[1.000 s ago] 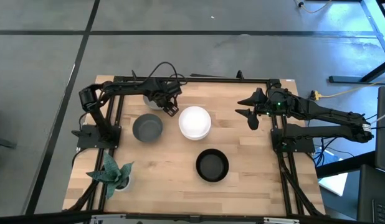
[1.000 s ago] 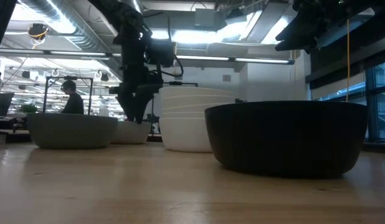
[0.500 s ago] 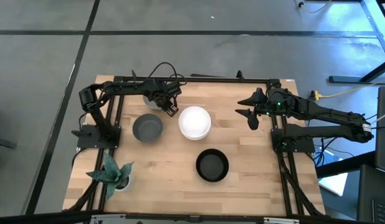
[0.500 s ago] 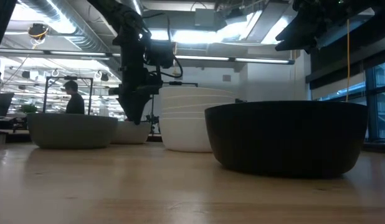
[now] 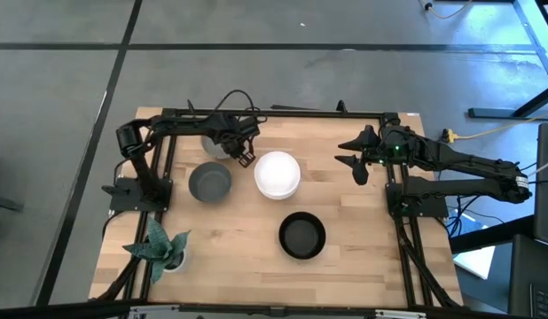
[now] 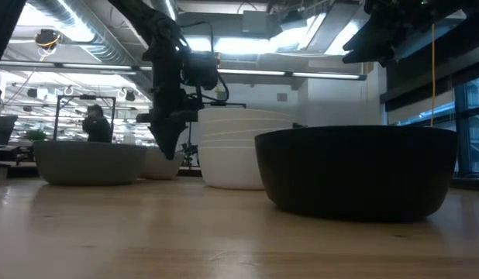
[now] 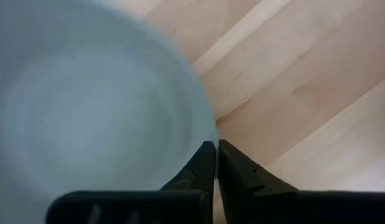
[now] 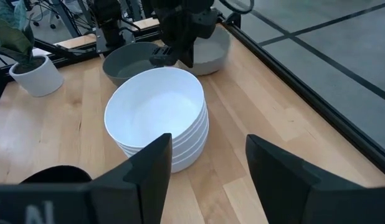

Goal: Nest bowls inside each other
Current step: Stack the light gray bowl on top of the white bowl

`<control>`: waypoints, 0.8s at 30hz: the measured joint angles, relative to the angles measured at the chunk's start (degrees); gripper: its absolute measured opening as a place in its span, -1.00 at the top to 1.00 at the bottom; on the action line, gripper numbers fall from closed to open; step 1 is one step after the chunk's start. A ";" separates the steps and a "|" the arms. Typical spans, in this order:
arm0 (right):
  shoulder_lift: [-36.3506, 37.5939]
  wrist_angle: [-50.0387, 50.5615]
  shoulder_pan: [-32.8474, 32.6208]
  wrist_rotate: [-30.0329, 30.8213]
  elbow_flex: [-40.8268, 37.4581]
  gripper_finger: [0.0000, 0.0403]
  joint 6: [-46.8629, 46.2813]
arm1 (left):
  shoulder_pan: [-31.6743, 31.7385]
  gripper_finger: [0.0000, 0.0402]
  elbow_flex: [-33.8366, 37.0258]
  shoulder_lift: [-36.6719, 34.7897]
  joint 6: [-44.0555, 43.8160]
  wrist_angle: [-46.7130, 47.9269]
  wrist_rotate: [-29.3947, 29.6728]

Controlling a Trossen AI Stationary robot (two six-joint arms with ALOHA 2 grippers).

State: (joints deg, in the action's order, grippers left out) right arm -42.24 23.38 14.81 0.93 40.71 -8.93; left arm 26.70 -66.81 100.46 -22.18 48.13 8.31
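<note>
A: Starting at the left of the desk, what's there?

B: A small potted plant near the front left corner. Behind it sits a grey bowl, upright and with nothing in it.

A: And the left tool?

B: The left tool is at the far side, between that grey bowl and the white stack. Its fingers are pressed together on the rim of a second, pale grey bowl, which is also unfilled.

A: The stack?

B: White bowls nested one inside another near the middle of the desk; the right wrist view shows several rims layered, the top one holding nothing. I can't count them exactly.

A: Further right?

B: A black bowl stands alone toward the front, well apart from the stack. The right tool hangs over the right side of the desk, its fingers half open.
</note>
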 joint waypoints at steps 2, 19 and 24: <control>0.02 -0.03 0.00 0.00 0.00 -0.03 -0.04 | -0.02 0.96 -0.08 0.87 0.25 0.29 0.01; 0.00 -0.50 0.02 0.00 0.00 -0.03 0.04 | -0.68 1.00 -1.41 -1.93 2.41 3.07 0.45; 0.00 -0.48 0.01 0.07 0.00 -0.03 0.13 | -0.66 1.00 -5.45 -4.09 4.24 5.24 3.73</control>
State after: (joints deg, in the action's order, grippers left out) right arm -42.24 22.90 14.82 0.99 40.71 -8.80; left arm 26.04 -72.25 96.37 -17.93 53.38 12.04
